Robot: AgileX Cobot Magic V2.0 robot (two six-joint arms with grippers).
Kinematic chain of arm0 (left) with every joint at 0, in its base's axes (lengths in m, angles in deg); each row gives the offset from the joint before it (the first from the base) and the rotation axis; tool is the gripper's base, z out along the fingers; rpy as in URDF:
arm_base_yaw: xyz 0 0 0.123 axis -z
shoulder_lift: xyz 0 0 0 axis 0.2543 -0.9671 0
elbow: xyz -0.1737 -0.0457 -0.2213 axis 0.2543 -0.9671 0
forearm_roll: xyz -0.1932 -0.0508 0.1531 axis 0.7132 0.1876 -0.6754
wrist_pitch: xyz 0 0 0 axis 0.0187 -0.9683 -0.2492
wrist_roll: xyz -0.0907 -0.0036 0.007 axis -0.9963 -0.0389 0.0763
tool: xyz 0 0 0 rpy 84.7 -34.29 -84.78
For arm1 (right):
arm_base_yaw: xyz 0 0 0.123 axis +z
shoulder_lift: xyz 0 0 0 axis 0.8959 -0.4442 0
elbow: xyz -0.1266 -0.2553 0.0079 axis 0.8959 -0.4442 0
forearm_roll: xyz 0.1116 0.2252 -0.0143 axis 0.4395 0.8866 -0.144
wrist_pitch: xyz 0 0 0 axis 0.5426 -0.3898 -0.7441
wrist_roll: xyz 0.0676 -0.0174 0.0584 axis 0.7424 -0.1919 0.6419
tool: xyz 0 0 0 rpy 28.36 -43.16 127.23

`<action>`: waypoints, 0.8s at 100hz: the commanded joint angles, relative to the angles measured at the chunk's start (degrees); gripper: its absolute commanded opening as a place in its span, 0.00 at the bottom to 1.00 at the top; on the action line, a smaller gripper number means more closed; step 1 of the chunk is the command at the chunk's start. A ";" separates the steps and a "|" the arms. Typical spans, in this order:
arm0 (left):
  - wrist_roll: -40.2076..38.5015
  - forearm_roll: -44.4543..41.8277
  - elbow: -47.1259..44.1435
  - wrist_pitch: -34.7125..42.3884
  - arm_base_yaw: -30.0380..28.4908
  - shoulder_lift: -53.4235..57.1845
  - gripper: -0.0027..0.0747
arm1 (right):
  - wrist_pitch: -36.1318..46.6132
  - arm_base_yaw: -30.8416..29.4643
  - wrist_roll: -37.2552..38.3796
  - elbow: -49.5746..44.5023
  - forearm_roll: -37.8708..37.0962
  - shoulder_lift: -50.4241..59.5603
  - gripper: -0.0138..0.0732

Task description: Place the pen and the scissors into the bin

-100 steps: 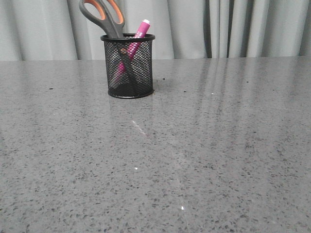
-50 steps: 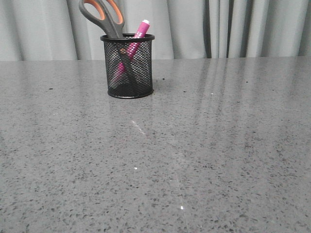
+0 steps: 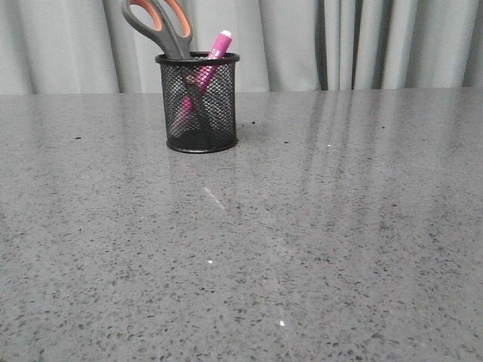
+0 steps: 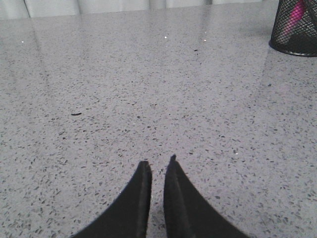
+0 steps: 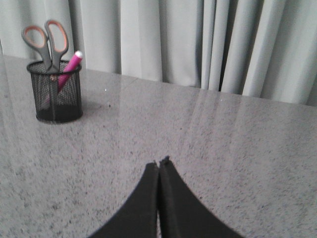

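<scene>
The black wire-mesh bin [image 3: 200,113] stands upright at the back left of the grey table. The scissors [image 3: 158,23] stand in it, blades down, with the orange-lined loops above the rim. The magenta pen [image 3: 219,45] leans in it beside them, white tip up. The right wrist view shows the bin [image 5: 54,94], scissors [image 5: 47,39] and pen [image 5: 72,62] far off. The left wrist view shows the bin's edge [image 4: 297,34]. My left gripper [image 4: 158,161] is empty, its jaws all but closed with a thin slit. My right gripper [image 5: 160,162] is shut and empty. Neither shows in the front view.
The grey speckled table [image 3: 302,241] runs back to a pale grey curtain [image 3: 362,41]. A small dark speck [image 4: 76,114] lies on the table ahead of the left gripper.
</scene>
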State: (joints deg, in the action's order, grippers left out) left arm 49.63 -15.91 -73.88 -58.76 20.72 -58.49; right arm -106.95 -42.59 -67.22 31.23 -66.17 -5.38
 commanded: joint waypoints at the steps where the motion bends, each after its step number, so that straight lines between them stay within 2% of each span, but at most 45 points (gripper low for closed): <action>1: -0.32 0.70 -2.47 2.73 -0.19 1.88 0.09 | 12.64 -4.76 -7.83 -4.40 6.95 -0.26 0.07; 12: -0.32 0.70 -2.47 2.73 -0.19 1.88 0.09 | 17.48 -10.62 -8.91 -10.16 12.18 -0.26 0.07; 25: -0.32 0.70 -2.47 2.73 -0.19 1.88 0.09 | 16.25 -14.52 -8.91 -13.22 13.12 0.50 0.07; 47: -0.32 0.70 -2.47 2.73 -0.19 1.88 0.09 | 3.68 -14.69 -8.91 -13.22 13.12 0.91 0.07; 80: -0.32 0.70 -2.47 2.73 -0.19 1.88 0.09 | 3.94 -14.69 -8.91 -13.22 13.01 0.91 0.07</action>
State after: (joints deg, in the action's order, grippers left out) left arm 49.63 -15.82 -73.88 -58.76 20.72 -58.49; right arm -105.08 -57.05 -75.49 18.92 -53.04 -5.38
